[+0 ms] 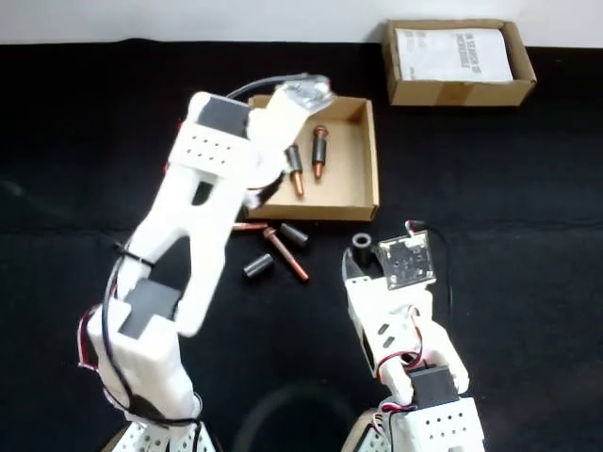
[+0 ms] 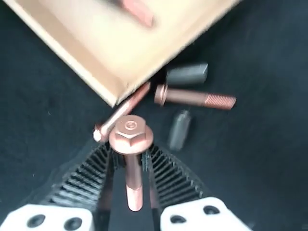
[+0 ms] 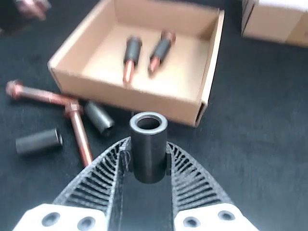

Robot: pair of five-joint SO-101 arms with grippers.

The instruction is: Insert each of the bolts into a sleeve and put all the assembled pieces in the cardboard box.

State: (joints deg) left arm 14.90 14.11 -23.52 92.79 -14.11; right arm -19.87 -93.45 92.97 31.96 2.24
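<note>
The L gripper (image 2: 130, 159) is pinching a copper bolt (image 2: 131, 137) just under its six-sided head, w/ the thread end pointing back toward the wrist. In the high view the L gripper (image 1: 306, 92) is by the lower part of the cardboard box's left edge, a little left of the frame's middle. The R gripper (image 3: 148, 154) is pinching a dark sleeve (image 3: 148, 139) that stands upright, hole facing up. In the high view the R gripper (image 1: 361, 259) & its sleeve (image 1: 362, 243) are a bit below the frame's middle, just under the box's bottom right corner, over the black table (image 1: 518, 235). Inside the box lie two put-together pieces (image 1: 295, 168) (image 1: 320, 151) – each a bolt w/ a sleeve on it, side by side, not touching. The right wrist view shows the same box (image 3: 125, 94) & both pieces (image 3: 131, 55) (image 3: 160, 50). On the table just below the box, mid frame, lie two loose bolts (image 1: 285, 252) (image 1: 250, 226) & two loose sleeves (image 1: 293, 234) (image 1: 258, 266). One bolt lies along the box's bottom wall; the other slants down to the right. One sleeve is just beside the slanted bolt, close to the box; the other is lower left of it. A second box (image 1: 457, 91) sits at the upper right of the frame – white paper (image 1: 452, 52) inside.
</note>
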